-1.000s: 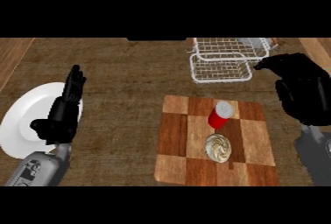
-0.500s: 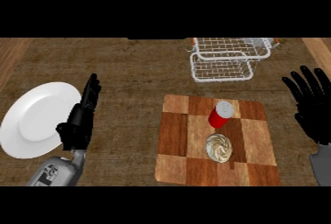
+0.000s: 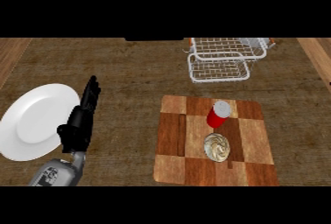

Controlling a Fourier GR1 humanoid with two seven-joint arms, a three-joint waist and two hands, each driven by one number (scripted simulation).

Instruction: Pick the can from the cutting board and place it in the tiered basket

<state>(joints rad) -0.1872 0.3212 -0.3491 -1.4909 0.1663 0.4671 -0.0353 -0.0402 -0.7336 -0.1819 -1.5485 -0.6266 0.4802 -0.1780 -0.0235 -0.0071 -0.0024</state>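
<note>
The red cylindrical can with a silver top (image 3: 218, 114) stands upright on the checkered wooden cutting board (image 3: 174, 135), in its upper half, untouched by any hand, so the pick has not begun and the task sits at its very start. Just below the can on the same board lies a pale, round swirled object (image 3: 217, 145), which I cannot identify further.

The left hand (image 3: 81, 120) shows at the view's left beside the round white plate (image 3: 32, 122), its fingers straight and held together, holding nothing; it reads as resting. The right hand is not in view at all.

The next move, as I judge it, calls for a hand to come in over the board, open round the can's side without knocking the swirled object beside it, then carry it up to the white wire tiered basket (image 3: 220, 65) at the counter's far edge. Both basket tiers look to hold nothing, and the plate carries nothing either
</note>
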